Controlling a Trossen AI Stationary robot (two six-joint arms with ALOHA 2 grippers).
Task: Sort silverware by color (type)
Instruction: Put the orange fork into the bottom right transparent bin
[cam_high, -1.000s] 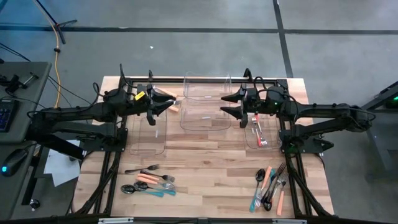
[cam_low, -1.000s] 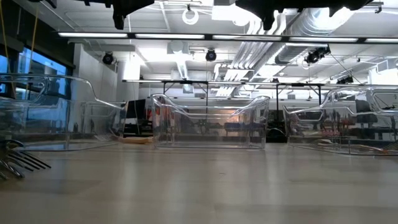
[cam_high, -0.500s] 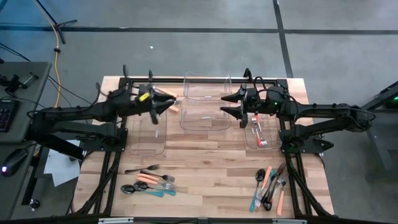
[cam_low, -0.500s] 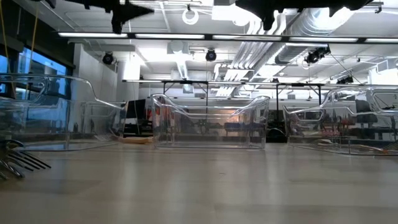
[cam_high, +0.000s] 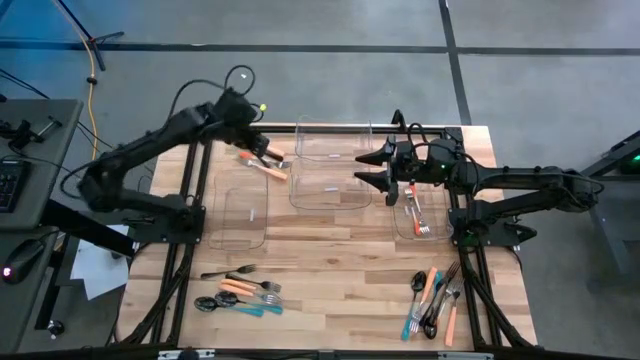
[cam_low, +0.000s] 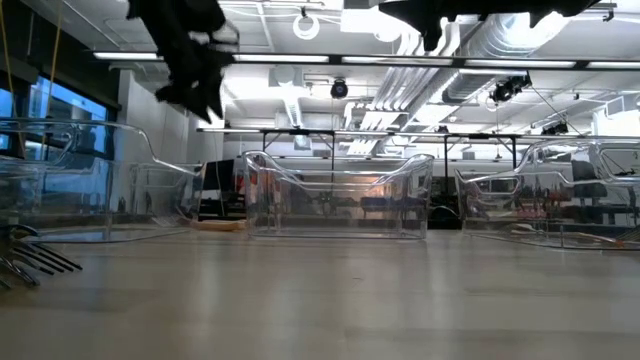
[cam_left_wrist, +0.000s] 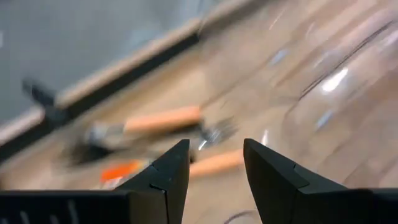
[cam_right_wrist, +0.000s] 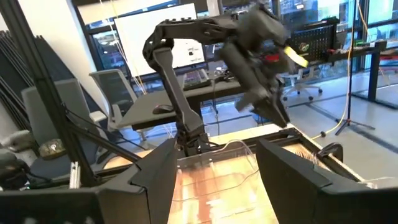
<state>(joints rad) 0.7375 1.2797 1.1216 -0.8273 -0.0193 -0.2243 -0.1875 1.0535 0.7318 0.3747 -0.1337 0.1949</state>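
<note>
Risk first, at the left claw (cam_left_wrist: 216, 144): released, fingers spread, nothing between them, poised above the orange-handled pieces (cam_left_wrist: 161, 118) lying loose on the worktop (cam_high: 330, 260) just left of the middle bin (cam_high: 330, 178). Close together, those pieces, at least two with handles nearly side by side. Likely trouble from a skewed descent: pinching two at once, or nudging one away across the wood. Thin and flat against the surface, so little to bite on; probable slip from closing too high, probable scrape of fingertips on the worktop from going too low. Also a chance of clipping the middle bin's clear wall, hard to judge by sight and just beside the target. Sorting error possible too: dropping an orange piece into the wrong bin.

Pose next. Left arm raised and sharply bent at the elbow, wrist tipped down and toward the middle bin, reaching in from the far left corner. Right arm stretched high and nearly straight, right claw (cam_high: 383, 170) half open and empty, waiting just right of the middle bin, short of the right bin (cam_high: 400, 228).

Elsewhere: a few pieces (cam_high: 416, 215) inside that right bin; two unsorted heaps nearer than the middle bin, one to its left (cam_high: 240, 292), one to its right (cam_high: 432, 300).
</note>
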